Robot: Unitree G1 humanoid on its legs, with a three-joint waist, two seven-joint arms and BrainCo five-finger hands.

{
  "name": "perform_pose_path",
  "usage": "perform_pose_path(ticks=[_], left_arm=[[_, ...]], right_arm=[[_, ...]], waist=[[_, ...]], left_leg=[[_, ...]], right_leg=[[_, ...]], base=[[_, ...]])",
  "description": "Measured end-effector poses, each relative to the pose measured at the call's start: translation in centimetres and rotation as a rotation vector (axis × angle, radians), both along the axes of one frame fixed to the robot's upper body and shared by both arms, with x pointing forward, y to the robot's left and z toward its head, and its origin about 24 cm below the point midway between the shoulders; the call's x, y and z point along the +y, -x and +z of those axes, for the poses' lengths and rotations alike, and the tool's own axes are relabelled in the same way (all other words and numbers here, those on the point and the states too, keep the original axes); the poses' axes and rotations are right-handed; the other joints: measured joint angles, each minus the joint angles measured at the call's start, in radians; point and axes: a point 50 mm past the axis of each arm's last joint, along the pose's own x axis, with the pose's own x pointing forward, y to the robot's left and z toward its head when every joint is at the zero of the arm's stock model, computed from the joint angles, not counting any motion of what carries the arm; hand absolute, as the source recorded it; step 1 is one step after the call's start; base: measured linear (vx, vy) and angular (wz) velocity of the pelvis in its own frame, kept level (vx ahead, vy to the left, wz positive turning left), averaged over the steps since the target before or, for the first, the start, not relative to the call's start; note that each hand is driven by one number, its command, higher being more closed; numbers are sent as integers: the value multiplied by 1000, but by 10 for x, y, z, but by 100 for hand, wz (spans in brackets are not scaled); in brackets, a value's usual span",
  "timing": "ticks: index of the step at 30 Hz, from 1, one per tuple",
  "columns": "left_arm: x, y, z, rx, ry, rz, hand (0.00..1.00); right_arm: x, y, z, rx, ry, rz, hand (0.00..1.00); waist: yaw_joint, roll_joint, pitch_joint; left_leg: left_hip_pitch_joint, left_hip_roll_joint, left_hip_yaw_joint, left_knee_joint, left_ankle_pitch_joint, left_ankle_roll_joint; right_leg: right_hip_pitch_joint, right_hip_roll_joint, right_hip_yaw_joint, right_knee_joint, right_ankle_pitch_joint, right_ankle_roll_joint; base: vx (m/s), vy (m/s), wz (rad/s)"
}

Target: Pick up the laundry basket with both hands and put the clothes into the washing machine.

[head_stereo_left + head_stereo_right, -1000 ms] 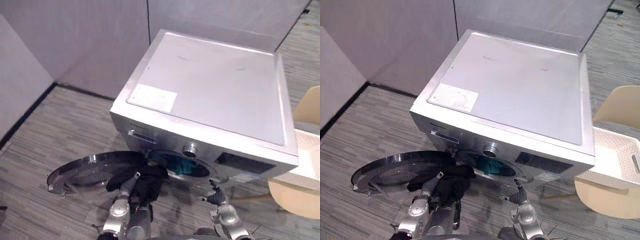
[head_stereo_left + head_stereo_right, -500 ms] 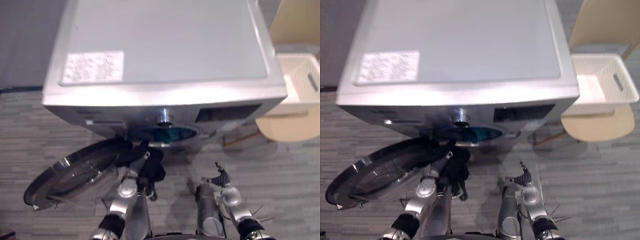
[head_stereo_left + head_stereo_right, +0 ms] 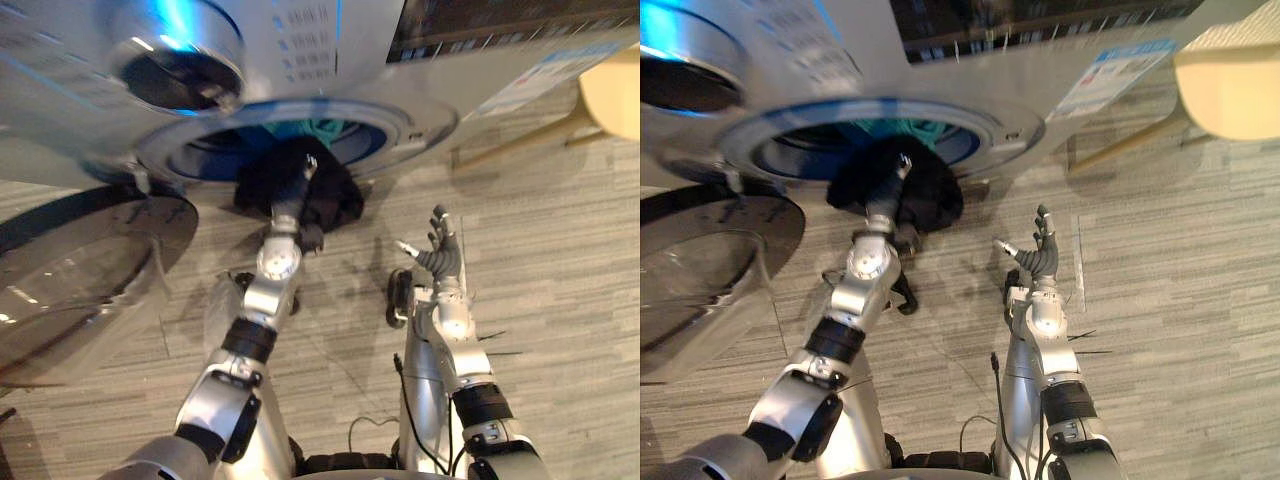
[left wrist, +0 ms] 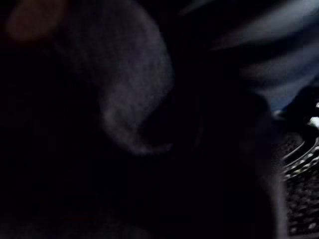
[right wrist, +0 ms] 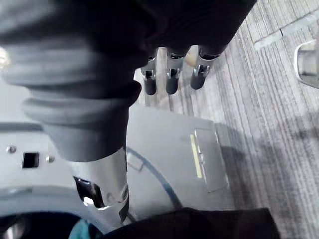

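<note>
**One garment at the drum's lip, left hand behind it**

One black garment (image 3: 335, 195) is what the coming move turns on. It is bunched at the lower rim of the washing machine (image 3: 330, 60), half over the edge of the drum opening (image 3: 210, 150), with teal cloth (image 3: 320, 128) already inside beyond it. Seen from the head, the bundle's long axis runs roughly from 9 to 3 o'clock across the rim.

The left hand (image 3: 290, 212) reaches up from 6 o'clock and is buried in the bundle. The drum mouth lies straight ahead of it at 12 o'clock, so I judge that a push along the forearm's line would carry the cloth in. Cloth covers the hand, and its wrist view shows dark fabric, so I cannot tell whether the fingers are curled on the garment or just pressing it.

The right hand (image 3: 440, 255) hangs over the floor at about 3 o'clock from the left hand, apart from the cloth. Its fingers (image 5: 172, 82) are straight and spread, holding nothing, and the garment lies at its 10 o'clock. The left hand is plainly the nearer one. The open door (image 3: 80, 290) sits at 9 o'clock, and a chair (image 3: 615, 95) at 2 o'clock.
</note>
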Motion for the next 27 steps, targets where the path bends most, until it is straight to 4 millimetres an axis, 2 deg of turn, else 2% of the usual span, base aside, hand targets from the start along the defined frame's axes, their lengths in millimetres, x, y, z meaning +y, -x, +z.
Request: perform_pose_path(ticks=[1, 2, 4, 6, 8, 9, 10, 11, 15, 22, 23, 27], left_arm=[[6, -3, 25, -67, 1, 20, 100], [10, -4, 38, -103, 1, 34, 100], [15, -2, 91, -250, -16, 74, 100], [14, 3, 122, -337, -24, 95, 100], [12, 13, 162, -454, -69, 159, 100], [12, 22, 184, -533, -109, 207, 100], [11, 26, 193, -566, -127, 229, 100], [11, 36, 212, -643, -173, 287, 100], [21, 56, 254, -767, -188, 461, 100], [36, 90, 296, -897, -24, 602, 100], [37, 94, 299, -914, -3, 613, 0], [37, 92, 299, -909, -18, 605, 0]], right_arm=[[0, 1, 6, -36, -17, -1, 0], [0, 2, 10, -55, -29, 0, 0], [-2, 5, 21, -122, -54, -10, 0], [-4, 8, 25, -150, -63, -17, 0], [-6, 12, 29, -182, -71, -30, 0], [-5, 13, 32, -201, -70, -27, 0], [-5, 14, 33, -210, -71, -28, 0], [-5, 15, 35, -227, -72, -27, 0], [-3, 18, 40, -258, -66, 4, 0], [-3, 21, 44, -285, -80, 9, 0], [-3, 22, 44, -288, -80, 8, 0], [-3, 23, 46, -294, -80, 8, 0]], waist=[[-4, -2, 4], [-7, -2, 4], [-11, -16, 12], [-12, -17, 13], [-18, -20, 14], [-26, -29, 19], [-31, -32, 20], [-33, -36, 21], [-40, -51, 25], [-56, -53, 25], [-56, -53, 25], [-57, -53, 25]], left_leg=[[-38, -1, -12, 26, 0, 1], [-59, -1, -22, 39, -1, 2], [-116, -2, -40, 71, -1, 2], [-147, -6, -52, 85, -1, 2], [-183, -9, -66, 103, 0, 3], [-194, -18, -69, 107, 1, 5], [-200, -22, -71, 109, 2, 8], [-215, -21, -75, 117, 3, 9], [-244, -20, -82, 131, 2, 9], [-277, -23, -87, 134, 3, 9], [-281, -23, -89, 134, 3, 9], [-296, -26, -99, 135, 7, 9]], right_leg=[[-32, -1, 1, 30, -10, 3], [-47, -1, -1, 45, -14, 2], [-94, -3, -5, 84, -24, -3], [-115, -3, -11, 100, -29, -3], [-136, -6, -20, 117, -38, -3], [-146, -12, -19, 126, -41, -4], [-152, -16, -19, 131, -43, -5], [-163, -16, -21, 139, -44, -6], [-187, -16, -25, 151, -45, -7], [-213, -19, -28, 154, -45, -7], [-216, -19, -30, 155, -45, -7], [-223, -19, -39, 158, -45, -7]], base=[[-20, -60, 1], [-16, -73, 10], [-4, -51, 8], [1, -31, 8], [18, -32, 11], [25, -23, 12], [31, -22, 9], [35, -24, 3], [37, -32, -1], [0, 0, 0], [0, 0, 0], [17, -17, 0]])
